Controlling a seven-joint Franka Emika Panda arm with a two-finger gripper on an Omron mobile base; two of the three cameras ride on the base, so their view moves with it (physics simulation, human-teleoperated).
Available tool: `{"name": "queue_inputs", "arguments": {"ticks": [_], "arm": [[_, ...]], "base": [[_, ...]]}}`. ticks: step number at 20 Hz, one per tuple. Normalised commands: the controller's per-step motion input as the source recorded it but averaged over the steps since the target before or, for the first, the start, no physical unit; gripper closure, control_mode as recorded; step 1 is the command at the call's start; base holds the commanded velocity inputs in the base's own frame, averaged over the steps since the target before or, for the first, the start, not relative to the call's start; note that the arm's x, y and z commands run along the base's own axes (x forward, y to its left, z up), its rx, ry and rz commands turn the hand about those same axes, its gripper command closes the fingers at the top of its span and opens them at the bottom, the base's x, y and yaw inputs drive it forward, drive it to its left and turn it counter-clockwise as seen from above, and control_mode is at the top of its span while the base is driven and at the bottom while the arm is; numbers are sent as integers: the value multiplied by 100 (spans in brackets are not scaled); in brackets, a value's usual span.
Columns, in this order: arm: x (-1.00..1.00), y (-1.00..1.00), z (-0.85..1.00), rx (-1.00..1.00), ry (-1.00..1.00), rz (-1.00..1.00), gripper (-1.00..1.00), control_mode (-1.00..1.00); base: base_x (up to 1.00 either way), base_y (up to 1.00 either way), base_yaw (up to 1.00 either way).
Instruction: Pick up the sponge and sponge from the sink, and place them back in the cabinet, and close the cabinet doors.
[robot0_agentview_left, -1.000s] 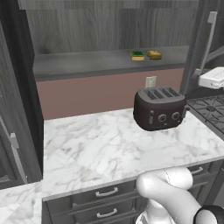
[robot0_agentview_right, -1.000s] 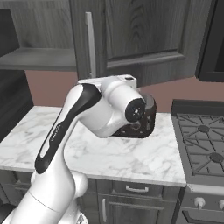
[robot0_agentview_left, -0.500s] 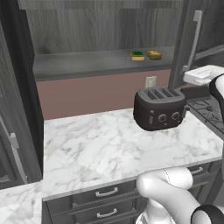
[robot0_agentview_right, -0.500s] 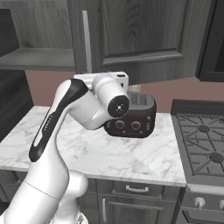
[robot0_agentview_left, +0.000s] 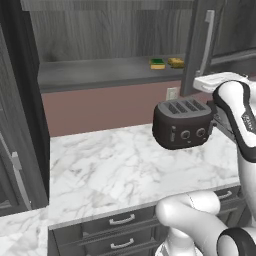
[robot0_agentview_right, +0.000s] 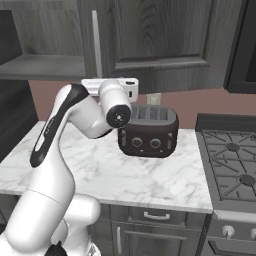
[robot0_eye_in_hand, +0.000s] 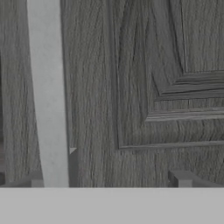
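Observation:
Two sponges lie on the open cabinet's grey shelf (robot0_agentview_left: 100, 72): a green-topped sponge (robot0_agentview_left: 157, 63) and, beside it, a tan sponge (robot0_agentview_left: 175, 62). The right cabinet door (robot0_agentview_left: 197, 45) stands swung out, with its silver bar handle (robot0_agentview_left: 207, 42) facing me. My gripper (robot0_eye_in_hand: 108, 180) is open and empty, close up against that door's panel (robot0_eye_in_hand: 144, 87). The handle (robot0_eye_in_hand: 48, 96) rises just above the left fingertip (robot0_eye_in_hand: 37, 181). The white hand (robot0_agentview_right: 110, 84) sits at the door's lower edge, beside the handle (robot0_agentview_right: 95, 42). The sink is out of view.
A dark toaster (robot0_agentview_left: 182, 123) stands on the marble counter (robot0_agentview_left: 110, 170) right under the hand. A gas stove (robot0_agentview_right: 232, 160) adjoins the counter on the right. A dark tall panel (robot0_agentview_left: 20, 110) rises at the counter's left end. Drawers (robot0_agentview_left: 120, 220) run below.
The arm has pushed the open right door partway shut, keeping the hand close to its handle. The gripper stayed open. The sponges and toaster have not moved.

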Motion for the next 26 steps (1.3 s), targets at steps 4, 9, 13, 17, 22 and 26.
{"name": "queue_inputs", "arguments": {"ticks": [4,9,13,17,22,26], "arm": [[38,0,-1,2,-3,-2,-100,-100],[34,0,0,2,-3,-1,-100,-100],[34,0,0,3,-1,-1,-100,-100],[31,0,0,2,-1,0,-100,-100],[34,0,0,1,0,0,-100,-100],[33,0,0,0,0,0,-100,-100]], "base": [[0,0,0],[0,0,0],[0,0,0],[0,0,0],[0,0,0],[0,0,0]]}}
